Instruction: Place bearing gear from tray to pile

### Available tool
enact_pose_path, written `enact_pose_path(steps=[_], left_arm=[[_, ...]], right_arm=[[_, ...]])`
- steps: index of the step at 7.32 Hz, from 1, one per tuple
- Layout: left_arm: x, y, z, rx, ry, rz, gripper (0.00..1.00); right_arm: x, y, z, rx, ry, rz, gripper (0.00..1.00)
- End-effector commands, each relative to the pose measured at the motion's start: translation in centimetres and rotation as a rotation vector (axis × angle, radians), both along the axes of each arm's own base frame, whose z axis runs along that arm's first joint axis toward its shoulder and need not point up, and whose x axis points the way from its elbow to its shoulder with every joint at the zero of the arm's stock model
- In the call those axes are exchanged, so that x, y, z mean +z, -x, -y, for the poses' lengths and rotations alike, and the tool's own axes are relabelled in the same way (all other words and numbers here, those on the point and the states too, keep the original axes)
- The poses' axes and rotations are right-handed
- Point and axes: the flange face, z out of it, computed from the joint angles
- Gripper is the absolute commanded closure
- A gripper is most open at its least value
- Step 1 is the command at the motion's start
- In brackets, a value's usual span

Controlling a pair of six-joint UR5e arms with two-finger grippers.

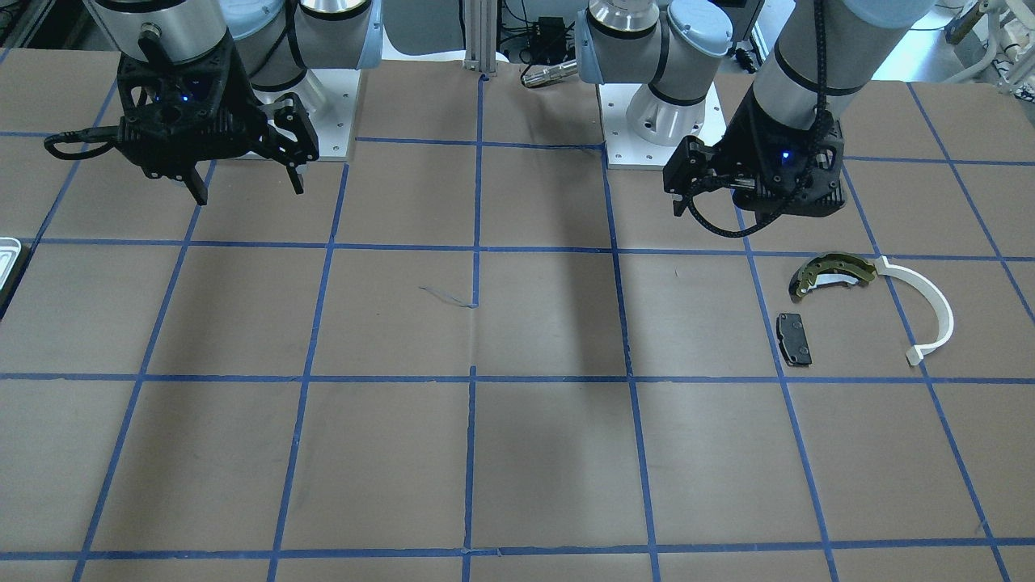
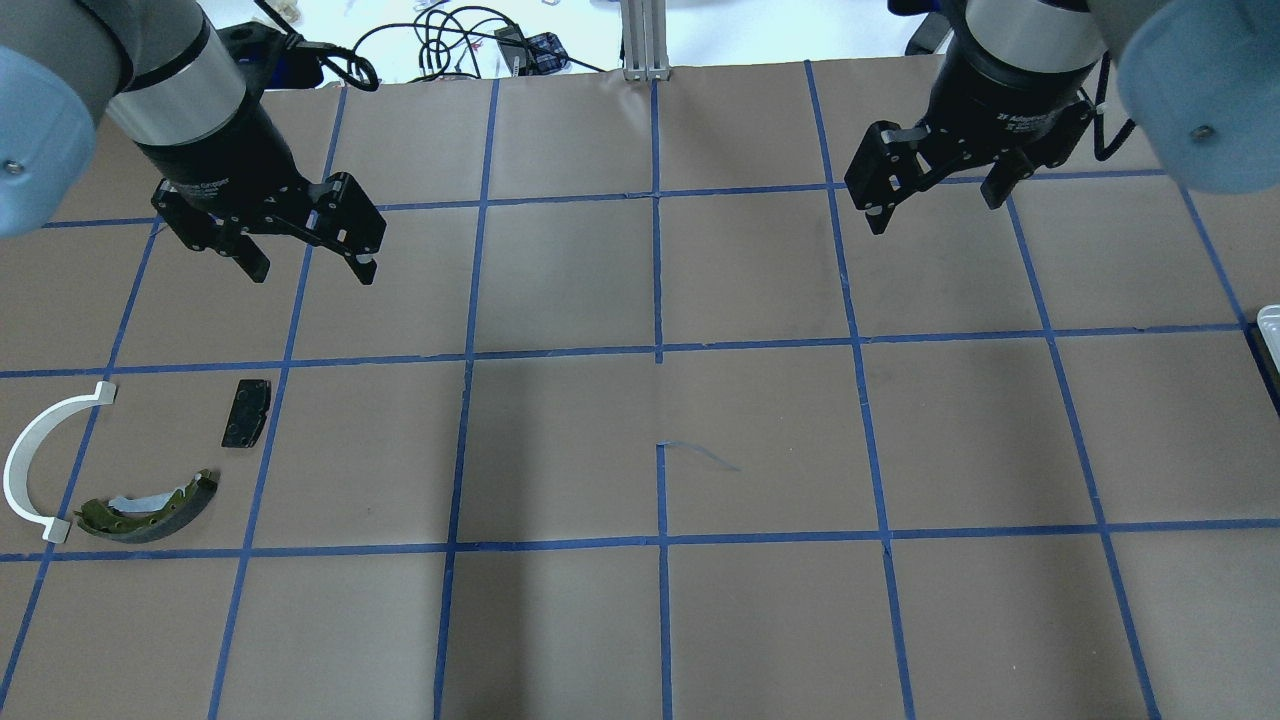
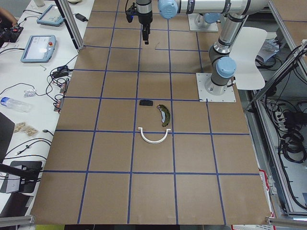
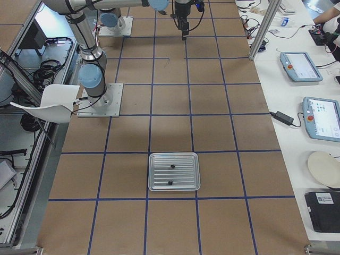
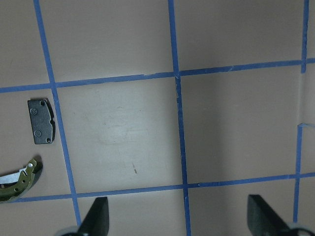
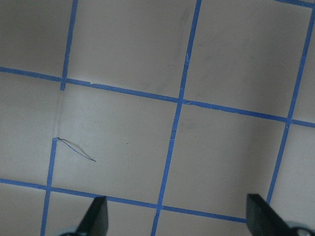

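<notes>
The silvery tray (image 4: pixel 174 171) lies flat in the exterior right view with two small dark parts (image 4: pixel 172 167) in it; they are too small to tell which is the bearing gear. Only the tray's edge shows in the overhead view (image 2: pixel 1270 325). The pile lies at the table's other end: an olive-gold brake shoe (image 2: pixel 150 510), a black brake pad (image 2: pixel 246 412) and a white arc strip (image 2: pixel 40 460). My left gripper (image 2: pixel 310 265) hangs open and empty above the table, past the pad. My right gripper (image 2: pixel 935 205) is open and empty, well away from the tray.
Brown paper with a blue tape grid covers the table (image 2: pixel 660 440). The two arm bases (image 1: pixel 659 121) stand on white plates at the robot's side. Tablets and cables lie on side benches (image 4: pixel 300 66) beyond the table.
</notes>
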Motion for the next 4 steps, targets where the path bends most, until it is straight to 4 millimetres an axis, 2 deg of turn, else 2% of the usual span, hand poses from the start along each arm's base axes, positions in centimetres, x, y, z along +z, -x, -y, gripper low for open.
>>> enact_pose_path(steps=[1,4], left_arm=[[0.0,0.0,0.02,0.0,0.002,0.0,0.0],[0.0,0.0,0.02,0.0,0.002,0.0,0.0]], right_arm=[[-0.02,0.04,-0.12,-0.002,-0.003,-0.003,0.0],[0.08,0.23,-0.06,-0.001,0.001,-0.015,0.0]])
